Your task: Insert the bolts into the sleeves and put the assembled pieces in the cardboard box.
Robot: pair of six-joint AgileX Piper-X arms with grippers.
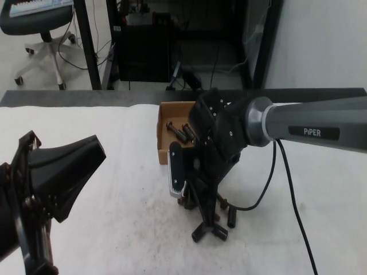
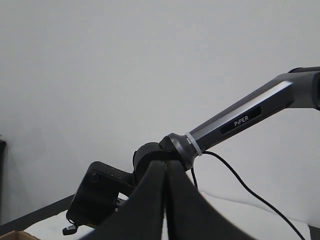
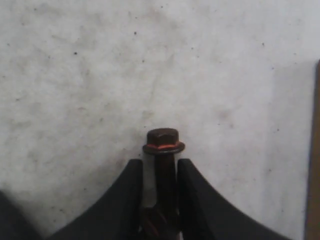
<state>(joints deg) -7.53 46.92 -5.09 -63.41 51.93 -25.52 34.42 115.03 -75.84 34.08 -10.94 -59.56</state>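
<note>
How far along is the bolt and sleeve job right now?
Done: a few dark pieces lie in the cardboard box. In hand: nothing yet; the right jaws are open around a bolt. Left: loose dark parts on the bench, not yet boxed.

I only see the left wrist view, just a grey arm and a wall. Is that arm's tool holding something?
Observer: No, the right tool is open around a bolt, head sticking out.
Operator: Is anything in the box?
Observer: A few bolts lie inside the cardboard box, just beyond that tool.
Operator: Any loose bits?
Observer: Some dark pieces lie on the table below the arm.
</note>
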